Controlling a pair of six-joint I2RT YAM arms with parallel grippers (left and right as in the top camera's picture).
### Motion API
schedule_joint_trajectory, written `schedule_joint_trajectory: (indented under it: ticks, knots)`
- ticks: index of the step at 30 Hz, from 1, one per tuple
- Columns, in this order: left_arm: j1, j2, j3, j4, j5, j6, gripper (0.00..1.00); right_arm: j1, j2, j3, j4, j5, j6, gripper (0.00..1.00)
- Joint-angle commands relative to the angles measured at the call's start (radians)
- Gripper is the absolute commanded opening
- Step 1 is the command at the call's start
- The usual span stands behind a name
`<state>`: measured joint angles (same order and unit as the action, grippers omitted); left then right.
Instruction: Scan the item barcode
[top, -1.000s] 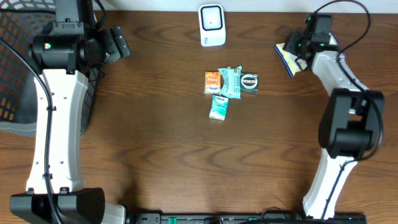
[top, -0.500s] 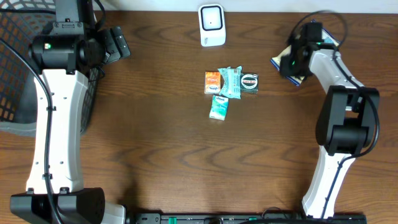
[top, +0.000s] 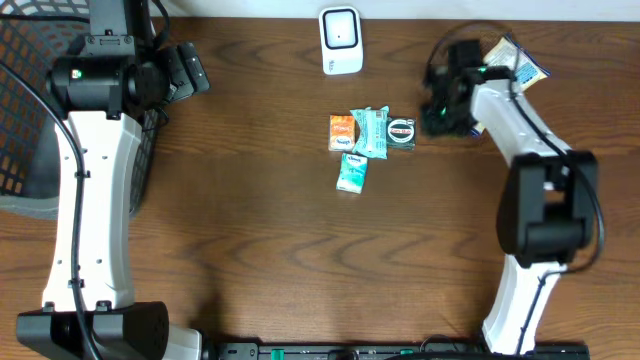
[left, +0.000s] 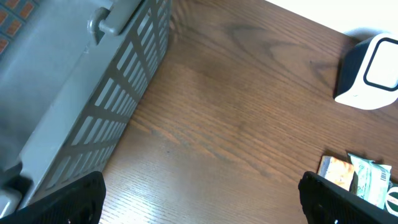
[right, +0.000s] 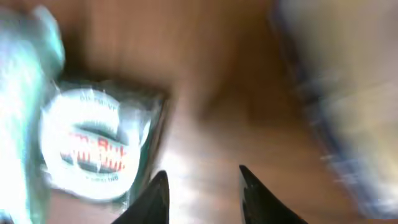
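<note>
- The wooden surface (top: 250, 250) is shown most fully from overhead.
- The mesh basket (top: 25, 90), far left of the scanner (top: 340, 40), is cut off by the frame edge and partly hidden behind the left arm (top: 95, 180).
- The left pincer (left: 205, 199), left of the scanner, is spread wide and released; only its tips are seen.
- The right pincer (right: 202, 196), right of the scanner, is parted over bare wood with nothing gripped; its view is blurred.
- The round-labelled packet (top: 401, 133) lies in front of the scanner, just beside that pincer and against a teal packet (top: 372, 130); no barcode can be made out.
</note>
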<state>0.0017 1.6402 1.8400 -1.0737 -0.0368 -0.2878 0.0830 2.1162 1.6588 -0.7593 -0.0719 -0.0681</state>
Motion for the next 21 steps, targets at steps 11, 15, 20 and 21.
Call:
schedule_joint_trajectory:
  ticks: [11, 15, 20, 21]
  knots:
    - [-0.001, 0.000, 0.003, -0.003, -0.016, -0.002, 0.98, -0.077, 0.027, 0.016, 0.536, 0.119, 0.118, 0.47]
    - [-0.001, 0.000, 0.003, -0.003, -0.016, -0.002, 0.98, -0.092, 0.109, 0.016, 0.665, 0.160, 0.189, 0.53]
    - [-0.001, 0.000, 0.003, -0.003, -0.016, -0.002, 0.98, -0.125, 0.158, 0.016, 0.660, 0.248, 0.300, 0.52]
    - [-0.001, 0.000, 0.003, -0.003, -0.016, -0.002, 0.98, -0.132, 0.162, 0.016, 0.646, 0.249, 0.300, 0.51]
